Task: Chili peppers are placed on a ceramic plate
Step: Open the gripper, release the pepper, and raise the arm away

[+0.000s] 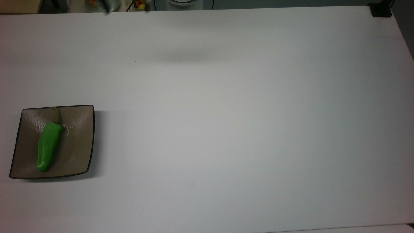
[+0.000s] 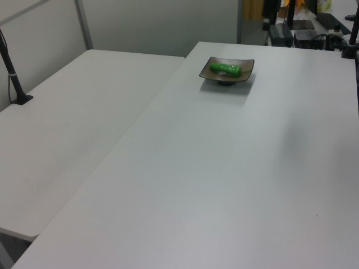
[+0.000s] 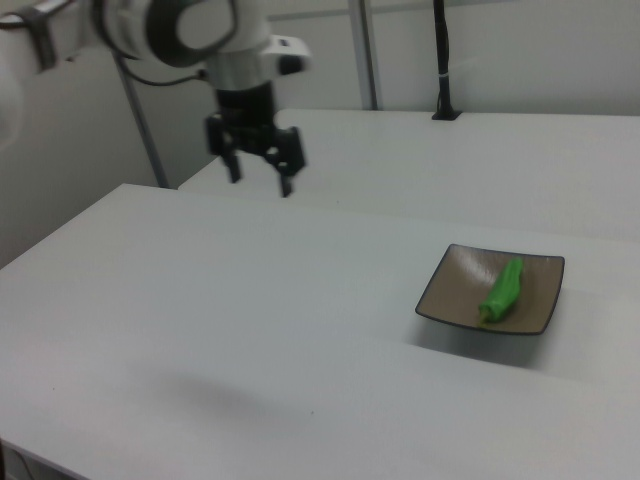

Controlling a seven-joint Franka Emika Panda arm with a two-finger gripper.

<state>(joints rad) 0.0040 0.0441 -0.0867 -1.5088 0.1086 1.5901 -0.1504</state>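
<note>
While its two fingers are spread apart around nothing, the hand (image 3: 258,178) is hanging high above the tabletop (image 3: 250,330). Well away from it, toward the right view's right and lower down, the pepper (image 3: 502,289) is lying inside the plate (image 3: 450,288), stem end pointing at the plate's near edge.

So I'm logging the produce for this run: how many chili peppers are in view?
1. A single green chili pepper lies inside the ceramic plate, at the top view's left; nothing seems to hide another.
</note>
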